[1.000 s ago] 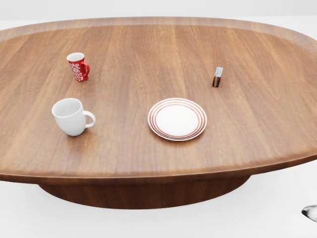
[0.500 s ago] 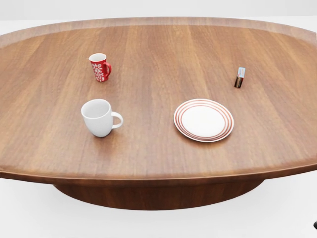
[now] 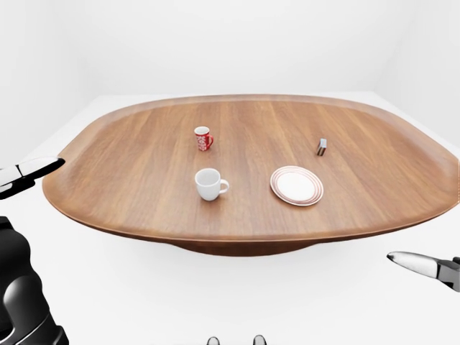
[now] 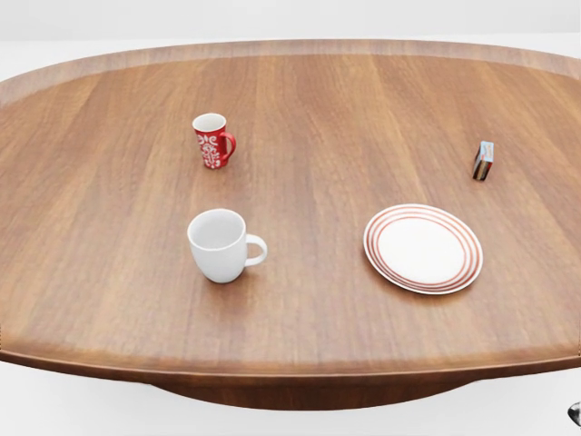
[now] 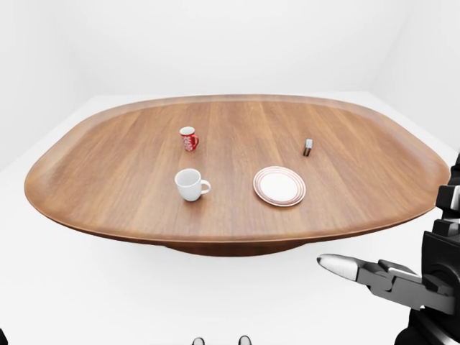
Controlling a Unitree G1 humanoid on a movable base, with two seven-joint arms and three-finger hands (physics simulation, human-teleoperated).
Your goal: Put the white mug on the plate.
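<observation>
An oval wooden table (image 4: 109,227) stands in a plain white room. The white mug (image 4: 219,244) sits upright left of the plate (image 4: 423,248), apart from it. Only the eye views show the left hand (image 3: 25,175) and right hand (image 5: 374,274), below the table's edge; their grip cannot be told.

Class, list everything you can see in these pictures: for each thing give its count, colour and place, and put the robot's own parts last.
table: one, brown wood, oval, fills the head view.
white mug: one, white, upright, left of centre, handle pointing right.
red mug: one, red with white pattern, above the white mug.
plate: one, white with red rings, right of the white mug, nothing on it.
small box: one, dark, above-right of the plate.
left hand: one, grey, left edge of left-eye view, off the table.
right hand: one, grey, lower right of right-eye view, off the table.
</observation>
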